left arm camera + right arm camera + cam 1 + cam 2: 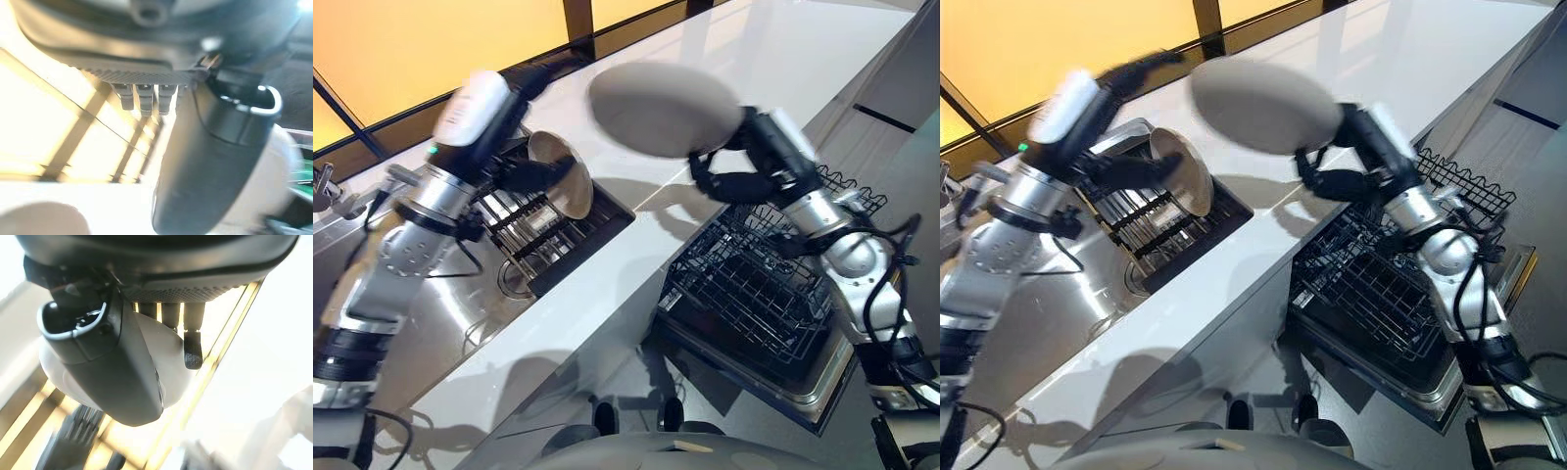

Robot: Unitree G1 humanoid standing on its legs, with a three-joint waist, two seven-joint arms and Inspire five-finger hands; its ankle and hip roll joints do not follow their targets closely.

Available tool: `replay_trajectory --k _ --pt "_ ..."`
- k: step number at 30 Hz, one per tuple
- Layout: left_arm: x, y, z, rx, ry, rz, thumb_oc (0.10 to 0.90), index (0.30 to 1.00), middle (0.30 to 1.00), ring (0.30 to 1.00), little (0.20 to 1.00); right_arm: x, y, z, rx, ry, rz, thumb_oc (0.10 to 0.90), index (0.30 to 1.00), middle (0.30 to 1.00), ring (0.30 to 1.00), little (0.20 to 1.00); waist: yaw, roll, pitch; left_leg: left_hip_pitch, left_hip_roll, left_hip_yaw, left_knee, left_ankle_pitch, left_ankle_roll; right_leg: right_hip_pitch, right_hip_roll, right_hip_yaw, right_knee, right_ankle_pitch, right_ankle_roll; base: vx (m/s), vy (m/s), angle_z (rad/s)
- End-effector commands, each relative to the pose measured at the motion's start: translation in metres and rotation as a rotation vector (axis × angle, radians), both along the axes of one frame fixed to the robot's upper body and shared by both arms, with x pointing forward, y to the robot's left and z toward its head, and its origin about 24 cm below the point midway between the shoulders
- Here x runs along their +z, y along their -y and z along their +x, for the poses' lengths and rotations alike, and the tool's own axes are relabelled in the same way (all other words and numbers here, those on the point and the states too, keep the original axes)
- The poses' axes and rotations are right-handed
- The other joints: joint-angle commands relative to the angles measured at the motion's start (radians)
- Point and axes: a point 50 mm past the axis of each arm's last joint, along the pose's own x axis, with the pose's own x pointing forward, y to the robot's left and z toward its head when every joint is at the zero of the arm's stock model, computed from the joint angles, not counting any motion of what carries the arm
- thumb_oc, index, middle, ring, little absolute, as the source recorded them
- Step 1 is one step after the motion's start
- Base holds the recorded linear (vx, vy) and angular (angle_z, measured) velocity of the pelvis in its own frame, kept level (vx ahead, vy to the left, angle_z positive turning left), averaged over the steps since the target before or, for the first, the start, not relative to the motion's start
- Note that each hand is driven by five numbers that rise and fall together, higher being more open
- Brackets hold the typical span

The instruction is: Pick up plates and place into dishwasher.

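Observation:
My right hand (pixel 736 182) is shut on the rim of a large grey plate (pixel 658 106), which it holds tilted in the air above the white counter (pixel 597 294). In the right wrist view the thumb and fingers (pixel 193 352) clasp the pale plate (pixel 171 367). A second, shiny plate (pixel 564 172) stands on edge in the dark sink rack (pixel 553 235). My left hand (pixel 530 176) reaches to that plate's rim with its fingers stretched out, and the plate (pixel 286 171) appears just past the thumb in the left wrist view.
The pulled-out black wire dishwasher rack (pixel 754 294) sits low at the right, below the counter edge and under my right arm. A steel sink basin (pixel 440 313) lies left of the sink rack. A dark-framed window (pixel 411 59) runs along the back.

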Motion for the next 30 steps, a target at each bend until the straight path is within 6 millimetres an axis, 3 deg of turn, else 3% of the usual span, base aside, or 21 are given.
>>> replay_trajectory --k 1,13,21,30 --pt "0.039 -0.029 -0.003 0.164 0.184 0.018 0.8 0.9 0.9 0.9 0.9 0.045 0.019 -0.011 -0.099 0.261 0.091 0.1 0.3 0.3 0.3 0.2 -0.018 0.038 -0.087 0.024 -0.04 0.015 0.025 -0.131 0.02 0.01 0.069 0.001 0.112 -0.155 0.026 0.0 0.0 0.0" --pt "0.039 -0.057 0.01 0.417 0.081 0.247 0.8 0.9 0.9 0.9 0.9 0.025 0.06 -0.011 -0.417 0.257 0.191 0.1 0.3 0.3 0.3 0.2 -0.045 0.062 -0.077 0.042 -0.046 0.024 0.037 -0.156 0.027 0.01 0.07 0.024 0.134 -0.169 0.037 0.05 0.014 -0.07" --pt "0.059 -0.061 0.019 0.488 0.041 0.39 0.8 0.9 0.9 0.9 0.9 0.011 0.091 -0.003 -0.647 0.125 0.006 0.1 0.3 0.3 0.3 0.2 -0.06 0.069 -0.062 0.037 -0.051 0.035 0.057 -0.165 0.03 -0.006 0.069 0.036 0.157 -0.17 0.045 0.07 0.01 -0.09" --pt "0.069 -0.055 0.033 0.498 -0.007 0.468 0.8 0.9 0.9 0.9 0.9 0.007 0.103 0.006 -0.755 0.053 -0.166 0.1 0.3 0.3 0.3 0.2 -0.072 0.074 -0.042 0.026 -0.053 0.049 0.073 -0.174 0.036 -0.028 0.068 0.054 0.177 -0.169 0.051 0.11 0.001 -0.07"
